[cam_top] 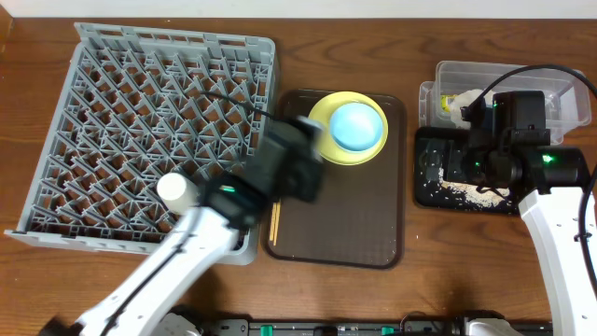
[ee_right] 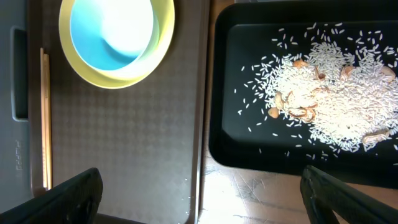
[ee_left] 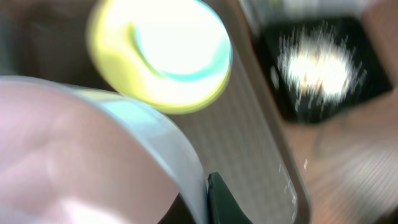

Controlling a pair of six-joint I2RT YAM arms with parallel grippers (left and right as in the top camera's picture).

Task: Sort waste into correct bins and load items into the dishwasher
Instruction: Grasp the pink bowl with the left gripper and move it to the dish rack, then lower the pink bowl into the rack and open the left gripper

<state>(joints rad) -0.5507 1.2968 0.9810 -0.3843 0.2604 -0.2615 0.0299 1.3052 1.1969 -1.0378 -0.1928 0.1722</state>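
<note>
- The dishwasher, a square grey plastic dish rack (cam_top: 121,121), sits at the left of the worktop. Its lattice of stiff pegs has only a white cup in it yet.
- The left pincer (cam_top: 303,149) is over the left end of the brown serving tray (cam_top: 345,215), blurred in mid-swing. It is clenched on the rim of the white-pinkish bowl (ee_left: 68,155), a smooth, glossy, thin-walled bowl that fills the left wrist view.
- The step in hand looks like loading this bowl. The next move calls for a swing left over the rack and a tilt, so the rim slips between the pegs before release. The slick rim may slide in the grip.
- Thin wooden chopsticks (cam_top: 275,224) lie straight along the tray's left edge, on its textured floor.
- The light-blue bowl (cam_top: 357,126) is nested on the round pale-yellow plate (ee_right: 118,79) at the tray's far end. Both are smooth.
- The shallow black tray (ee_right: 236,124) holds scattered beige rice crumbs (ee_right: 329,93), loose and grainy.
- The clear tub (cam_top: 560,84) behind it holds the crumpled napkin (cam_top: 469,96), partly hidden by the arm.
- The right pincer (ee_right: 202,193) hangs released over the black tray's near edge, with nothing between its fingers.
</note>
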